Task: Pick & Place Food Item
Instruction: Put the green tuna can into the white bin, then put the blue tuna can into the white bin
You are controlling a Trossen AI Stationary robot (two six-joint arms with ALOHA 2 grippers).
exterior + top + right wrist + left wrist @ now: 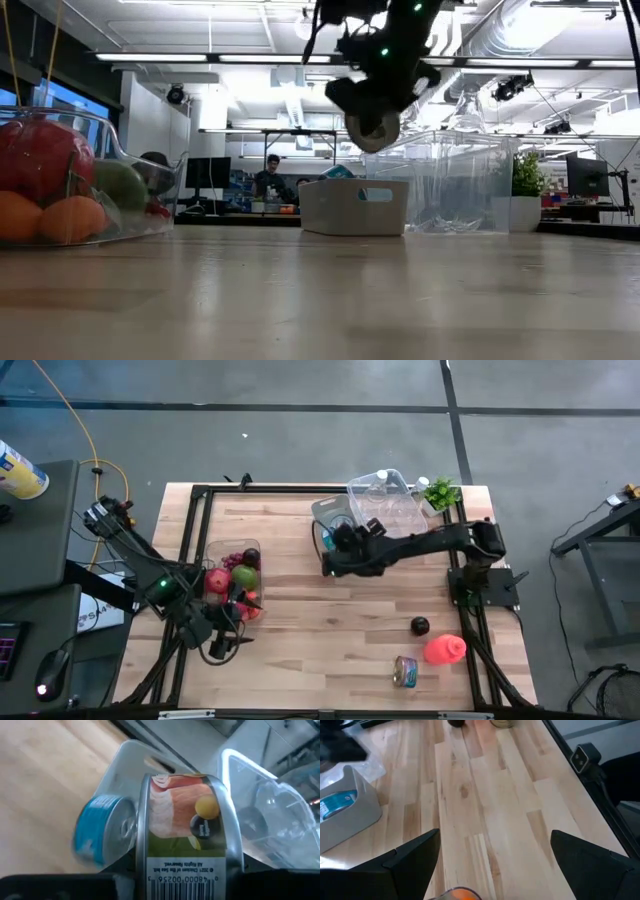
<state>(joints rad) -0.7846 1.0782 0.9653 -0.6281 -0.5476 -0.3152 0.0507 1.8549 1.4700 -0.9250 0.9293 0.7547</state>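
- While you look down from above, your right gripper (335, 552) is reached out from the right edge toward the middle of the table (330, 630), beside the white bin (330, 513) near the far edge.
- Its wrist view shows it clenched on a can (187, 830) lying on its side, label facing the camera, barcode toward the fingers.
- From the low view that can (373, 130) hangs in the air, well clear of the wood, above and roughly in line with the bin (355, 206).
- Inside the bin you can see a blue can (102, 832), just beyond the held one.
- A clear tub (388, 500) sits right of the bin at the far edge, with a small plant (438, 492) at the far right corner.
- Your left gripper (222, 643) waits near the left edge, toward the near side, fingers (412, 857) spread wide and empty.
- Just beyond it stands a clear plastic box of fruit (232, 580) by the left edge.
- Near the near right corner lie another can (405, 671), a red item (444, 649) and a small dark item (420, 625), none touching.
- Beyond the table, a person (270, 178) sits far back in the room.
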